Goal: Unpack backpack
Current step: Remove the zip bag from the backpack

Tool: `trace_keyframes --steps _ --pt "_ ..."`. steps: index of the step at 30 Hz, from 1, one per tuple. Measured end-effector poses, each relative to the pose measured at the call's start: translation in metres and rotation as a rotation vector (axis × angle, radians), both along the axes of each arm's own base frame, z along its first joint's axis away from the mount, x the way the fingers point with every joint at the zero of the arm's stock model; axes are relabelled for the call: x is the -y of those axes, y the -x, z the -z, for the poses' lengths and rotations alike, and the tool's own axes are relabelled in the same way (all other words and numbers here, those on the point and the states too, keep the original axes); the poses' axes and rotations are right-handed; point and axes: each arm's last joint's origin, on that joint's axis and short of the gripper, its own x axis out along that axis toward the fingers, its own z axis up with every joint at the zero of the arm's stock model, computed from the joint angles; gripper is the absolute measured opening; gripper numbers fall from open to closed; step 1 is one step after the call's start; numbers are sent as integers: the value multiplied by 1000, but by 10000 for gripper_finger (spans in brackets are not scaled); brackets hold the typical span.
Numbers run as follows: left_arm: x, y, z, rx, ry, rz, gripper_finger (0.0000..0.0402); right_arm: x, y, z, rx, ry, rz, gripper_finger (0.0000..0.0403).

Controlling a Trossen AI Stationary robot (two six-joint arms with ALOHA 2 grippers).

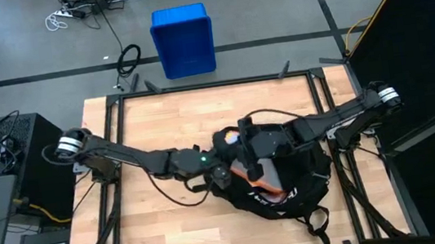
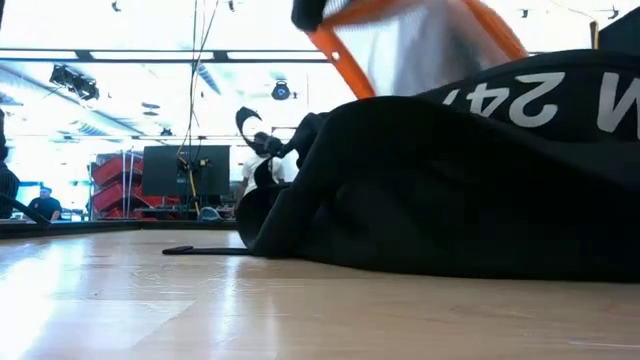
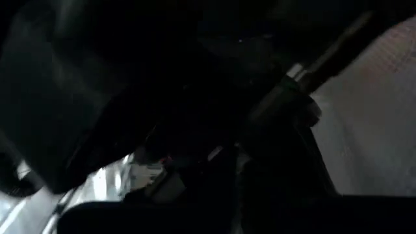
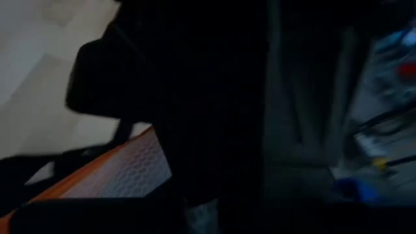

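Note:
The black backpack point(image 1: 296, 199) lies on its side at the table's right middle, white lettering point(image 2: 540, 100) facing the low view. An orange-edged pouch of pale mesh point(image 1: 267, 180) sticks up out of its opening and rises above the fabric point(image 2: 420, 40) in the low view. My right gripper point(image 1: 247, 161) reaches in from the right and is closing on the pouch. My left gripper point(image 1: 221, 171) comes from the left to the pouch's raised upper end and is shut there. Both wrist views are mostly dark. My left gripper is at the pouch's upper end above the backpack, coming level from the table's left. Darkness fills much of its wrist view and hides the fingers, so the kind of hold cannot be told. My right gripper is closing on the pouch at its upper, orange-trimmed end point(image 2: 322, 25), slanting down from the table's right. The pouch is raised and tilted, with its lower part still inside the backpack point(image 2: 450, 190). The fingers themselves are hidden in its wrist view.
A blue plastic crate point(image 1: 183, 39) stands on the floor beyond the table's far edge. Backpack straps point(image 1: 320, 225) trail toward the near right corner, and one strap point(image 2: 200, 250) lies flat on the wood. The table's left half point(image 1: 152, 121) is bare wood.

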Motion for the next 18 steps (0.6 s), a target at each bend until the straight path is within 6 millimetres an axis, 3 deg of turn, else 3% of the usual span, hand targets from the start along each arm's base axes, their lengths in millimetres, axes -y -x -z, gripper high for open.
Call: trace_keyframes --steps 5,10,14,18 --pt "-7 22 -33 76 -18 -44 1 13 -6 -37 92 47 7 59" --pt "-16 46 -64 102 -64 -136 2 31 -11 -69 163 96 12 2" --pt "-22 62 -94 91 -75 -239 4 50 -18 -104 265 110 10 7" --pt "-28 72 -117 67 -82 -344 3 71 -37 -123 309 95 -26 5"
